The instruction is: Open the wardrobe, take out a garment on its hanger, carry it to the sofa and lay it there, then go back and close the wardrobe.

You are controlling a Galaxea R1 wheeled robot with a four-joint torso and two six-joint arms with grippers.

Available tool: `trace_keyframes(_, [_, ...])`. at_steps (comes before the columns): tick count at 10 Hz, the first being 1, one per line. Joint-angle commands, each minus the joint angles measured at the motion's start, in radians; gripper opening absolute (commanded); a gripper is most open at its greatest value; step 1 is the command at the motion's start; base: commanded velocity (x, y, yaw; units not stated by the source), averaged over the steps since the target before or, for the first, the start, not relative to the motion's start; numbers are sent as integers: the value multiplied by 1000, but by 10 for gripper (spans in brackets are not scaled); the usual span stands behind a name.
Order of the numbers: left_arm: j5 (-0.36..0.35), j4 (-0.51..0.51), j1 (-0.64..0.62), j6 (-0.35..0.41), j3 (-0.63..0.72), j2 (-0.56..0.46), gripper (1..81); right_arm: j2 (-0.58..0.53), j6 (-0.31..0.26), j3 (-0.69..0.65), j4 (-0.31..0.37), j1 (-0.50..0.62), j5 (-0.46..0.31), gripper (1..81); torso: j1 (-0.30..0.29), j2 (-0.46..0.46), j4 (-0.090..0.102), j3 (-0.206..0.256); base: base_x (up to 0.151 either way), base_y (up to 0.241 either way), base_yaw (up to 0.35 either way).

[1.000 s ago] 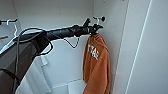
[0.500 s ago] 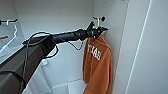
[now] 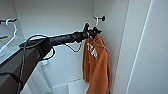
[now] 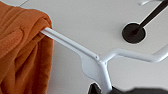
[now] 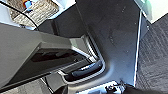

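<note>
Head view: our left arm [image 3: 62, 38] comes in from the lower left and runs up to right of centre, inside the open wardrobe [image 3: 57, 17]. Left gripper [image 3: 93, 32] sits at the neck of the garment [image 3: 97, 65], right where the hanger [image 3: 96, 21] comes out of it. The fingers are clamped on the hanger.

Garment: rust-orange, white print on the chest, hanging right of centre against the wardrobe's right inner wall, reaching the bottom edge of the frame. Hanger hook is over the dark rail end [image 3: 102, 18] at upper right.

A second white hanger [image 3: 10, 30] hangs on the rail at upper left, white fabric below it.

Left wrist view: the white hanger [image 4: 97, 62] crosses the centre, one arm running into the orange garment [image 4: 22, 50] on the left side of the frame. Dark round rail mount [image 4: 133, 32] on the white wall at upper right.

Right wrist view: robot's own dark bodywork and grey carpet [image 5: 155, 55] at right. Right gripper state: can't tell.
</note>
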Motion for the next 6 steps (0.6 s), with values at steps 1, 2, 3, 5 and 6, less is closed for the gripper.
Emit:
trace_keyframes(1, [-86,40,-222,34,40,-24,10,29,-18,14,-14,23,-62,811,0,0,0,0,0,0,0])
trace_keyframes(2, [-86,40,-242,34,52,-33,10,27,-16,16,-13,25,-62,811,0,0,0,0,0,0,0])
trace_keyframes(3, [-76,40,-271,34,64,-41,10,26,-15,19,-14,27,-62,811,0,0,0,0,0,0,0])
trace_keyframes(5, [-58,37,-334,34,86,-66,10,26,-16,23,-16,25,-38,811,0,0,0,0,0,0,0])
trace_keyframes(6, [-27,39,-362,34,107,-84,10,24,-13,19,-11,25,-35,811,1,0,0,0,0,0,0])
